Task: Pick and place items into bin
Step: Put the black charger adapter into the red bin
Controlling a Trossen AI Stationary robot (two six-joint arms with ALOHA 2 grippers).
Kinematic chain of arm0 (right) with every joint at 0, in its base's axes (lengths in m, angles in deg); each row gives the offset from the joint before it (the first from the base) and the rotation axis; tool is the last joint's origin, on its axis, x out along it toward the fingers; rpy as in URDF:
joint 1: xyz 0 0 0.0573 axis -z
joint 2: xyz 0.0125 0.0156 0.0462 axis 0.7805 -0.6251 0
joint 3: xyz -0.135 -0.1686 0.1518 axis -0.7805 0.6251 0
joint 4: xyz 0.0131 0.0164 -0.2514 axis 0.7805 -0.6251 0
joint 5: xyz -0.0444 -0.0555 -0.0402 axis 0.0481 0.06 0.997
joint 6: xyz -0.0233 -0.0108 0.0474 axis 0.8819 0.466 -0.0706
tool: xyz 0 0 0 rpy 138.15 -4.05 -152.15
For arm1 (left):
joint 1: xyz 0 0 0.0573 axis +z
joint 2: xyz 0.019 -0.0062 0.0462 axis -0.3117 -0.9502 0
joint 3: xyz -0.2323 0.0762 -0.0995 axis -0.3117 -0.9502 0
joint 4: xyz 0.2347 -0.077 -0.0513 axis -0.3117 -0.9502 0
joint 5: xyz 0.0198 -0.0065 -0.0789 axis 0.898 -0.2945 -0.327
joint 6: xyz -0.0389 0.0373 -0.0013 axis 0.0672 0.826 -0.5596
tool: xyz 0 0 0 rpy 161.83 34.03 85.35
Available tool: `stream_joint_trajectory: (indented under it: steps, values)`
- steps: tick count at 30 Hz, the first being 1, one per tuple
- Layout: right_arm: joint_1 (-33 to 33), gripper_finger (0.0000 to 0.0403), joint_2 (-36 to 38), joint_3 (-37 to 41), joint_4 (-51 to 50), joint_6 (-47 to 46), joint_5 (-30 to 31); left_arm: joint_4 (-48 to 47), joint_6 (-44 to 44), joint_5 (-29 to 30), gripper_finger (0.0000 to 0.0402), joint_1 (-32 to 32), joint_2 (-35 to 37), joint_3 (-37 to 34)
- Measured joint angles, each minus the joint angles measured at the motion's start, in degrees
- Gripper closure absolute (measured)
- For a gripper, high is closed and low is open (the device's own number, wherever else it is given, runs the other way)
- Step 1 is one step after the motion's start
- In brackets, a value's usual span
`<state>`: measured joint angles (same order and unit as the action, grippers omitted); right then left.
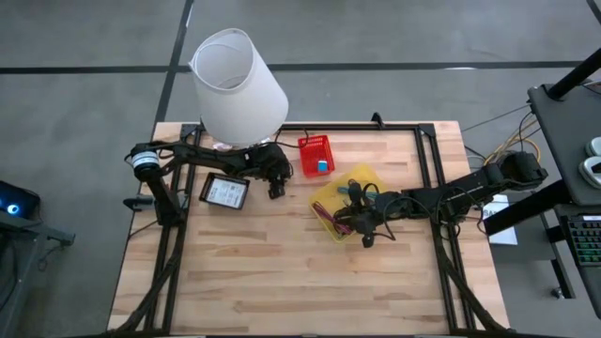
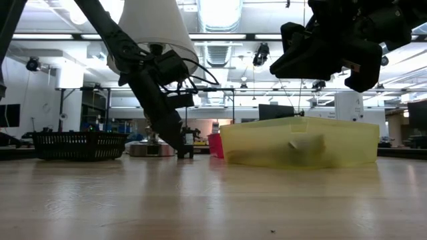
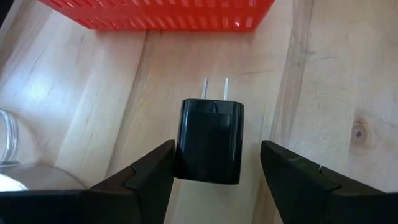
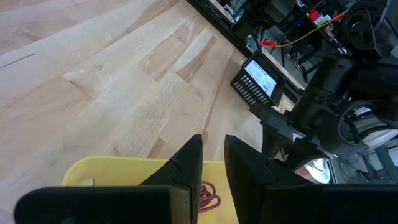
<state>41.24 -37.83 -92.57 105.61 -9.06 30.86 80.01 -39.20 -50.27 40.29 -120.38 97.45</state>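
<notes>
A small black plug adapter (image 3: 210,149) lies flat on the wooden table, its two prongs (image 3: 214,87) pointing toward a red basket (image 3: 155,15). My left gripper (image 3: 217,144) is down at the table beside the lamp base (image 1: 275,188), open, with one finger on each side of the adapter. My right gripper (image 4: 213,149) hovers above the yellow bin (image 1: 349,199), a narrow gap between its fingers and nothing in it. A maroon cord (image 4: 210,198) lies in the bin. My left gripper comes slanting down from the table's left side, its fingers along the adapter's two long sides. One finger (image 3: 158,168) stands right against the adapter's side; I cannot tell whether it touches. A clear gap separates the other finger (image 3: 286,171) from the adapter.
A big white lamp (image 1: 238,84) stands over the left arm at the far left. The red basket (image 1: 316,155) holds a blue item. A black basket with a white-labelled item in it lies near the left arm. A black frame (image 1: 427,169) rims the table.
</notes>
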Motion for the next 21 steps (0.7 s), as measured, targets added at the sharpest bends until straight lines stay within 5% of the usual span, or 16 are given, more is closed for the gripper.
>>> stream_joint_trajectory:
  steps: [5, 12, 21]
  values:
    - [0.0, 0.0346, -0.01, 0.0, 0.0, 0.0, 0.0, 0.05, 0.2, 0.04, 0.0198, 0.0, 0.0, -0.09]
    - [0.0, 0.0346, -0.01, 0.0, 0.0, 0.02, 0.0, 0.2, 1.1, 0.07, 0.0273, 0.02, 0.0, -0.09]
    - [-0.02, 0.0346, -0.01, 0.0, 0.0, 0.02, 0.0, 0.09, 3.04, 0.37, 0.0273, 0.02, 0.0, 0.04]
